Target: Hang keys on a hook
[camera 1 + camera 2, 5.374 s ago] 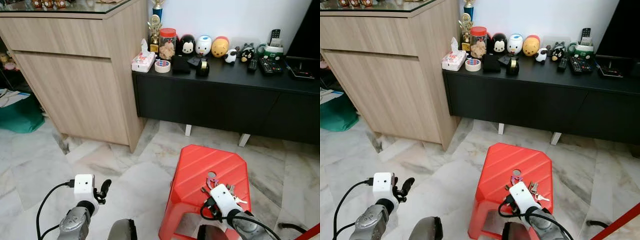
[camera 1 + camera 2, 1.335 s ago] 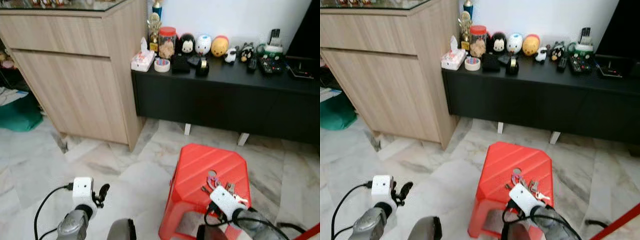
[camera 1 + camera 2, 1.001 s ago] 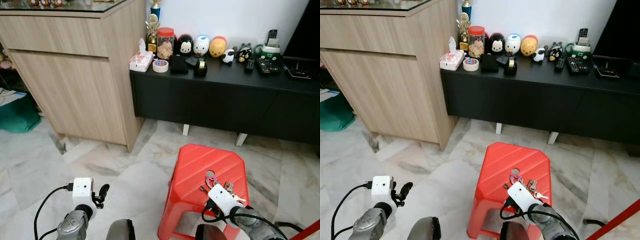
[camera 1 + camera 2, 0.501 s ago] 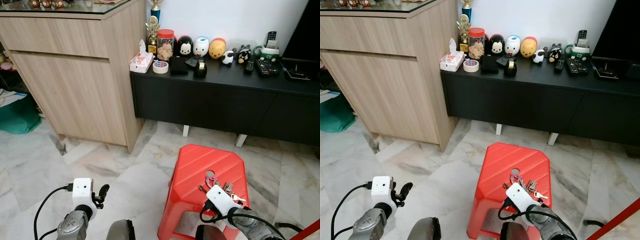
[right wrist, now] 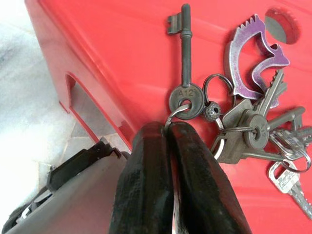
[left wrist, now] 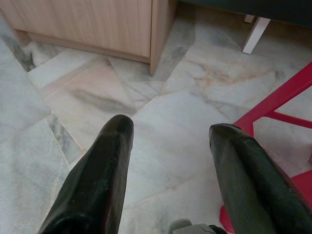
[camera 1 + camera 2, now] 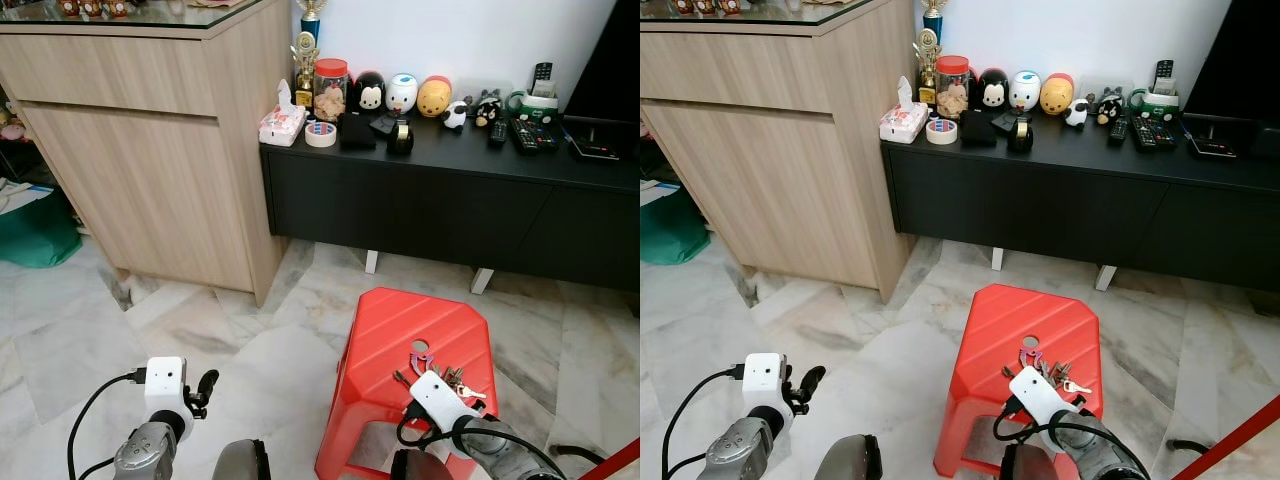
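Observation:
A bunch of keys [image 5: 243, 127] with a long old-style key, a purple toothed charm and several silver keys lies on the top of a red plastic stool [image 7: 395, 330]. My right gripper [image 5: 168, 129] is at the stool's near edge, shut on the wire ring that carries the long key. In the left eye view the keys [image 7: 441, 372] show just beyond the white wrist camera of that arm. My left gripper [image 6: 170, 130] hangs open over the marble floor to the stool's left, with nothing between its fingers.
A tall wooden cabinet [image 7: 150, 150] stands at the back left. A low black console [image 7: 450, 195] runs along the wall behind the stool, crowded with figurines, tape rolls and remotes. Marble floor [image 7: 230, 330] lies between them. A red bar [image 7: 612, 466] crosses the bottom right corner.
The whole picture has shifted slightly with the camera. My right gripper stays at the keys on the stool, edging a little left. The left arm holds its place.

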